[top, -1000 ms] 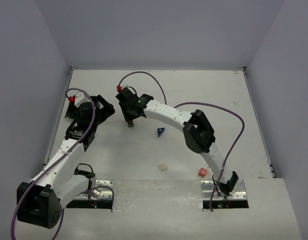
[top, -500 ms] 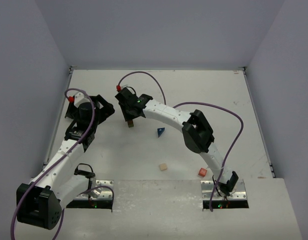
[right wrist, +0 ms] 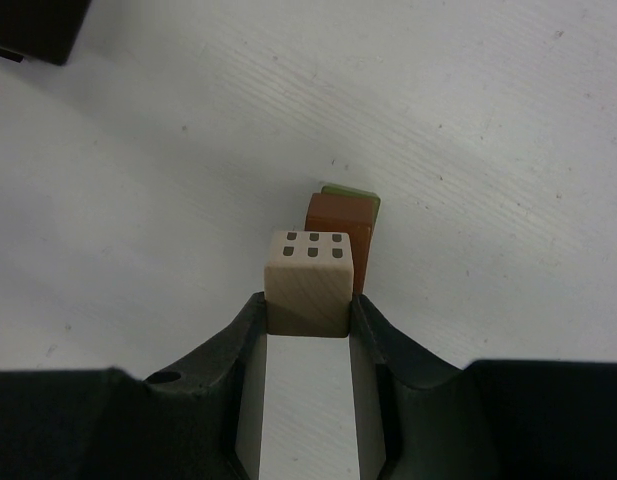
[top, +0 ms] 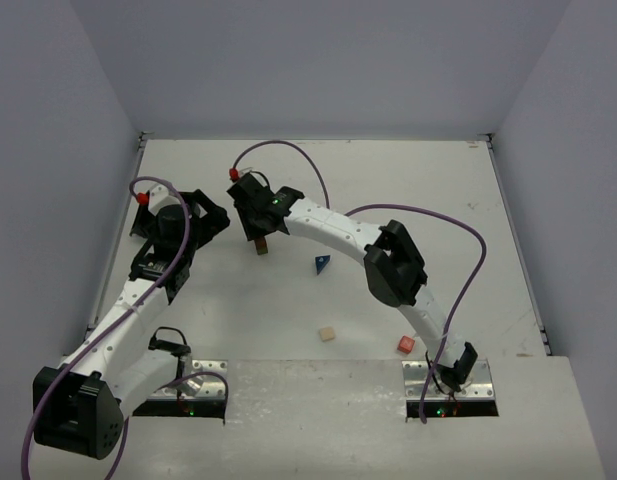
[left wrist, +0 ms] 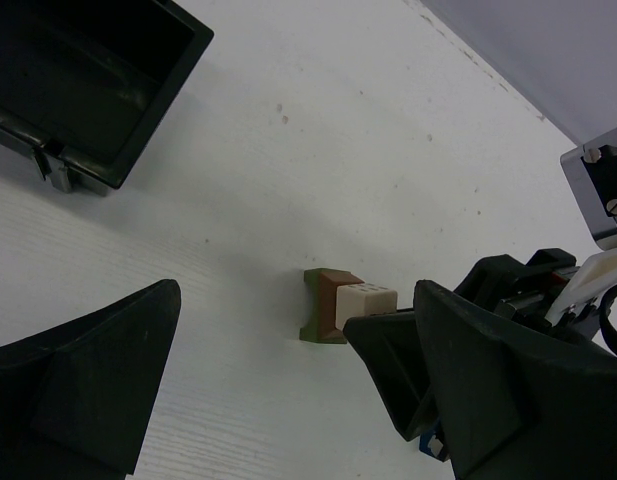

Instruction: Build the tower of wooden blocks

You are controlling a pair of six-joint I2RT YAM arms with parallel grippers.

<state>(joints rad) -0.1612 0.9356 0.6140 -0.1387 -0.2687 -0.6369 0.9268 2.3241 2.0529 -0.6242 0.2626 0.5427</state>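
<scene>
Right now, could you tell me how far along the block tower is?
Done: a brown block sits on the olive-green block. In hand: the right fingers grip a dotted tan cube right at that stack; I cannot tell whether it is seated. Left: the other tan cube, red cube and blue wedge lie loose on the table. The left fingers are open, holding nothing.

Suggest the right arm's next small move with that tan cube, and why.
Once contact is confirmed, probably open the right gripper to release the tan cube on the brown block atop the olive-green block, then back away. In the wrist view the cube's contact with the brown block is unclear.
</scene>
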